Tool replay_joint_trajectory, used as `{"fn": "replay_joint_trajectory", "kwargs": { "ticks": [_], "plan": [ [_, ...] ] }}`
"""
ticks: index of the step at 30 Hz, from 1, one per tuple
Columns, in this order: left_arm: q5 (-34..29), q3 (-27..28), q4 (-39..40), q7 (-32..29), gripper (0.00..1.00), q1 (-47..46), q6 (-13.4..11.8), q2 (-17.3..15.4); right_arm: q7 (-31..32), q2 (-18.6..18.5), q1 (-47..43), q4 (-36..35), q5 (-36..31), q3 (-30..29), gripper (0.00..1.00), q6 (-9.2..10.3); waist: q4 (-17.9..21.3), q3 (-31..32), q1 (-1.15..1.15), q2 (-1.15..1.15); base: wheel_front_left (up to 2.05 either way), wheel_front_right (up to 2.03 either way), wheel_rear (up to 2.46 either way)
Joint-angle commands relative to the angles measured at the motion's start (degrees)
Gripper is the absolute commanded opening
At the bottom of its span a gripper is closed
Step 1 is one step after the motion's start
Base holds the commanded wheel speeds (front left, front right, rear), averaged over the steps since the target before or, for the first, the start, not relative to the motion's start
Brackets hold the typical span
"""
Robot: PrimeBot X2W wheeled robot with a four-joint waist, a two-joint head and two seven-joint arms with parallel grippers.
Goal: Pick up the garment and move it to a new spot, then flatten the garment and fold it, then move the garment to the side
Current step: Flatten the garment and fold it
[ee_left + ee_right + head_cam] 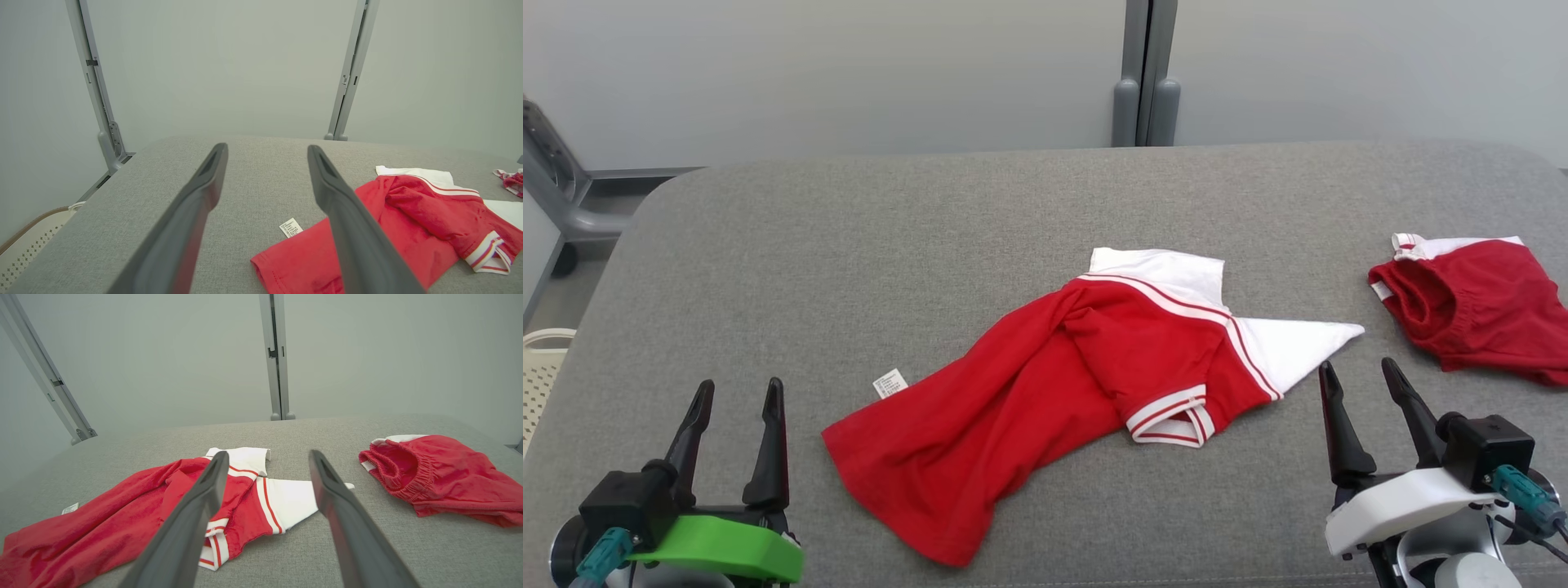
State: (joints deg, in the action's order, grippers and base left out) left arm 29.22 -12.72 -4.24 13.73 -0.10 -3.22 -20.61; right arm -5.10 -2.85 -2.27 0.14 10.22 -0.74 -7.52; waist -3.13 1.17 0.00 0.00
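Grey padded surface (849,245) has the crumpled red-and-white garment (1045,384) mid-surface toward the near edge, bunched and unflattened, so pickup is probably not yet done. A second red piece (1478,310) lies apart at the right edge, likely set aside. Left gripper (740,384) and right gripper (1357,364) flank the garment along the near edge, fingers pointing forward, jaws spread wide and empty, a ready pose by the look of it.

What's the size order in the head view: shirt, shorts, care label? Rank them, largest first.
1. shirt
2. shorts, partly cut off by the picture's right edge, but clearly smaller
3. care label
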Motion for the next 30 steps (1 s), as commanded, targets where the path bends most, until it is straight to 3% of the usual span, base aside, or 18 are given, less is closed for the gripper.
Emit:
{"fn": "replay_joint_trajectory", "kwargs": {
  "ticks": [1, 15, 20, 30],
  "plan": [
    [0.26, 0.15, -0.25, 0.4, 1.0, -0.6, 0.28, 0.06, 0.14, -0.12, -0.56, -0.25, -0.01, -0.01, 1.0, 0.07, 0.06, -0.03, 0.0, 0.0, 0.0, 0.0, 0.0],
    [1.71, -0.5, -4.41, -1.13, 1.0, -1.97, 1.67, 1.31, 1.38, -0.12, 0.11, 0.1, 0.08, -0.65, 1.0, 0.07, -0.6, -1.07, 0.0, 0.0, 0.0, 0.0, 0.0],
    [3.62, -1.58, -5.32, -5.29, 1.0, -3.34, 2.45, 1.85, 1.97, -0.37, 3.8, 2.84, 0.0, -1.14, 1.0, 0.07, -1.17, -3.43, 0.0, 0.0, 0.0, 0.0, 0.0],
    [9.38, -4.51, -9.72, -17.27, 1.0, -10.02, 5.52, 3.4, 5.77, -6.85, 17.03, 11.49, 5.04, 2.15, 1.0, 0.07, -3.54, -11.64, 0.0, 0.0, 0.0, 0.0, 0.0]
  ]
}}
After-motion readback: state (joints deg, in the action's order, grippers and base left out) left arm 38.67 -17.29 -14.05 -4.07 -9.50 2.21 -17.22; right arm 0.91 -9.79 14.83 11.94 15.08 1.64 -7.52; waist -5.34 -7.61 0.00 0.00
